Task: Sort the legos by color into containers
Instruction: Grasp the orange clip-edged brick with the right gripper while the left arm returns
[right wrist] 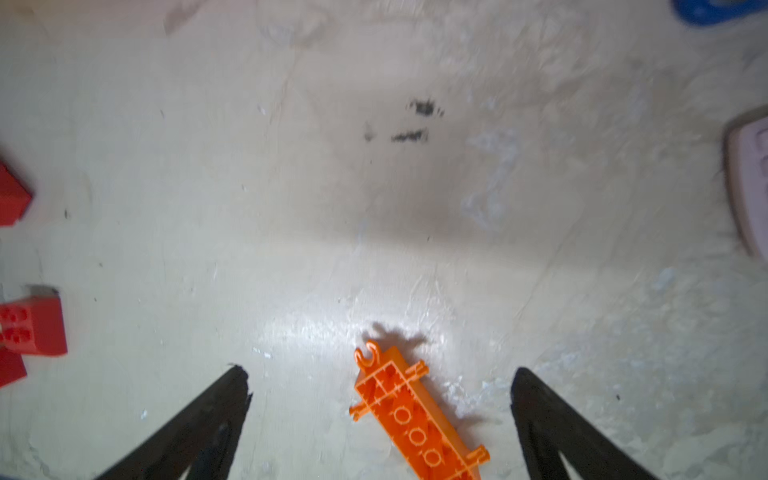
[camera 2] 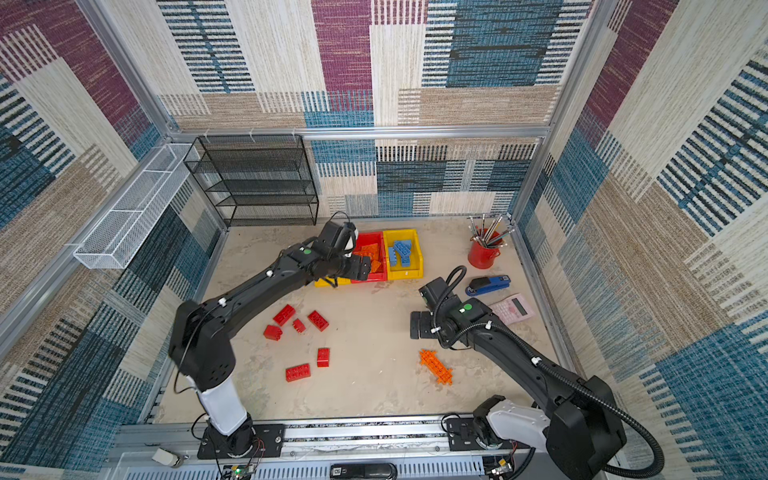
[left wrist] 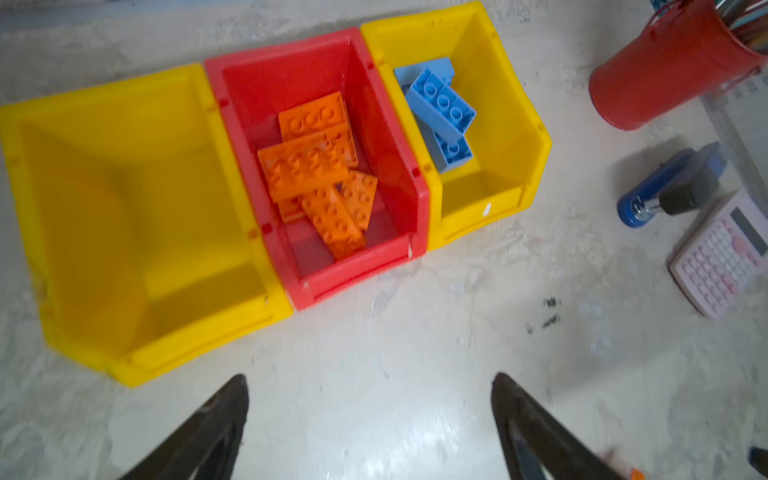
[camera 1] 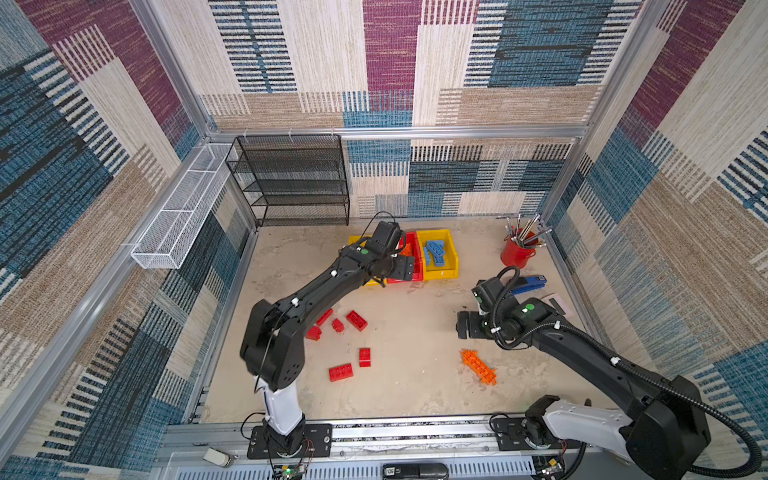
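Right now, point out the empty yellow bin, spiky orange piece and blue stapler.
empty yellow bin [left wrist: 104, 208], left wrist view, on its bare inner wall.
spiky orange piece [camera 1: 478, 367], in a top view, on its mid-body.
blue stapler [camera 2: 496, 282], in a top view, on its blue top arm.

The scene is lit brightly and evenly from above. In both top views the walls [camera 1: 124, 124] are bent at the edges. Both wrist views are blurred. A white glare is seen on the tabletop [right wrist: 332, 328], and a soft shadow is cast by the orange piece [right wrist: 415, 424].
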